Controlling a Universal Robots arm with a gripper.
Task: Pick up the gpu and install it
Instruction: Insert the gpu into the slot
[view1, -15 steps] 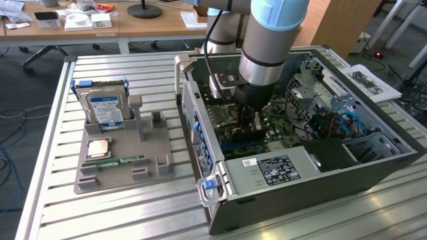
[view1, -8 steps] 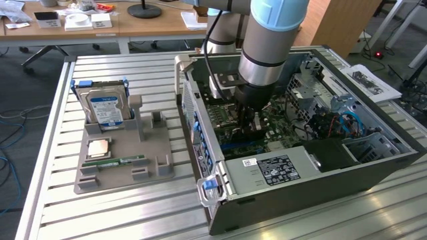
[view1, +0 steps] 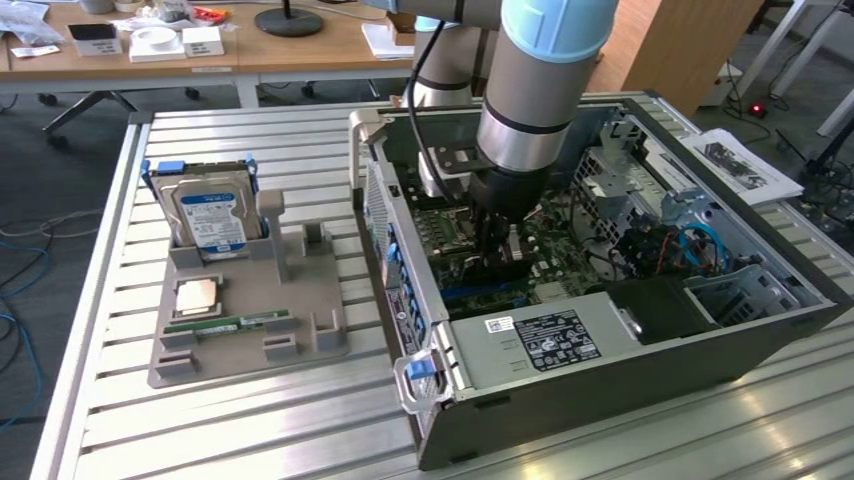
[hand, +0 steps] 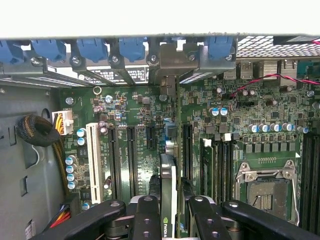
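The gpu (hand: 168, 180) is seen edge-on in the wrist view, a thin dark card with a green logo. It stands upright over the motherboard's (hand: 130, 107) black slots. Its silvery end bracket (hand: 169, 62) reaches the case's rear slot openings under the blue clips. My gripper (hand: 170, 212) is shut on the gpu, one black finger (hand: 146, 215) on each side. In the exterior view the gripper (view1: 502, 248) is deep inside the open computer case (view1: 601, 390), with the gpu (view1: 507, 268) low against the motherboard.
A grey holder (view1: 300, 300) left of the case carries a hard drive with a blue label (view1: 211, 215), a memory stick (view1: 248, 323) and a small chip (view1: 198, 297). Inside the case are the power supply (view1: 561, 335), CPU socket (hand: 262, 187), a white slot (hand: 92, 160) and cable bundles (hand: 37, 131).
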